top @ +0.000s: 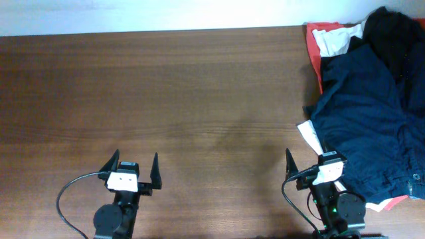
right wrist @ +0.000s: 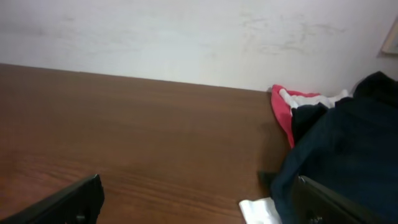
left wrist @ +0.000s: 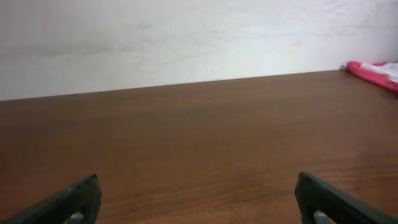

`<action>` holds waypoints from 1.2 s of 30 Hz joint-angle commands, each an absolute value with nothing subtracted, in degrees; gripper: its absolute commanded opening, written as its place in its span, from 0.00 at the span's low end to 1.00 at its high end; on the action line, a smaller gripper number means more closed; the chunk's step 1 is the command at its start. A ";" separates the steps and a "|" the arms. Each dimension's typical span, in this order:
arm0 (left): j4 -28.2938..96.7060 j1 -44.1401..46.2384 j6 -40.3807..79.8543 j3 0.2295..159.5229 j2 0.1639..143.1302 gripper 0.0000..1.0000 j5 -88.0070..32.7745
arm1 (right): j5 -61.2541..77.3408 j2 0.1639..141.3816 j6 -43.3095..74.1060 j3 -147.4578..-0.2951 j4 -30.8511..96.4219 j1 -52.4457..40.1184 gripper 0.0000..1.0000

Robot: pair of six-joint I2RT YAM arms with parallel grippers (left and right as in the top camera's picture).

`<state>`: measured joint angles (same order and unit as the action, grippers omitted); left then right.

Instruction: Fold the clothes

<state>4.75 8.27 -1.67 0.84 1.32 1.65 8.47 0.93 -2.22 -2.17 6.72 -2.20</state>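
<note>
A heap of clothes lies at the table's right edge. The dark navy blue shorts lie on top and are crumpled; they also show in the right wrist view. A black garment, a white one and an orange-red one lie under and behind them. My left gripper is open and empty at the front left, over bare wood. My right gripper is open and empty, its right finger right at the near edge of the shorts.
The brown wooden table runs left of the heap. A white wall stands behind its far edge. A white cloth corner pokes out from under the shorts near my right gripper.
</note>
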 commanded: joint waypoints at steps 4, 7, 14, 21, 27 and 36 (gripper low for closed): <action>9.58 8.08 -0.64 9.21 13.96 0.99 -0.30 | 6.83 11.18 -0.99 -17.52 22.46 -2.61 0.99; 9.78 8.08 -0.64 16.34 27.31 0.99 -0.30 | 6.83 26.65 -1.02 -29.34 29.78 -2.61 0.99; 18.98 8.08 -0.69 40.32 58.39 0.99 -3.90 | 1.19 61.01 -0.97 -53.06 35.81 -2.42 0.93; 18.09 8.08 -0.64 40.45 59.46 0.99 -3.90 | -3.77 96.25 11.05 -53.08 -0.89 10.48 0.91; 16.69 8.08 -0.67 40.45 59.46 0.99 -3.88 | -3.44 94.48 7.44 -56.31 0.86 10.37 0.04; 14.87 8.10 -0.67 40.45 59.57 0.99 -3.90 | 13.98 81.60 11.55 -70.15 10.68 -24.25 0.10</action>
<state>16.12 8.23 -0.99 39.75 59.70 -3.07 8.34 76.18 7.97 -69.19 25.34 -17.32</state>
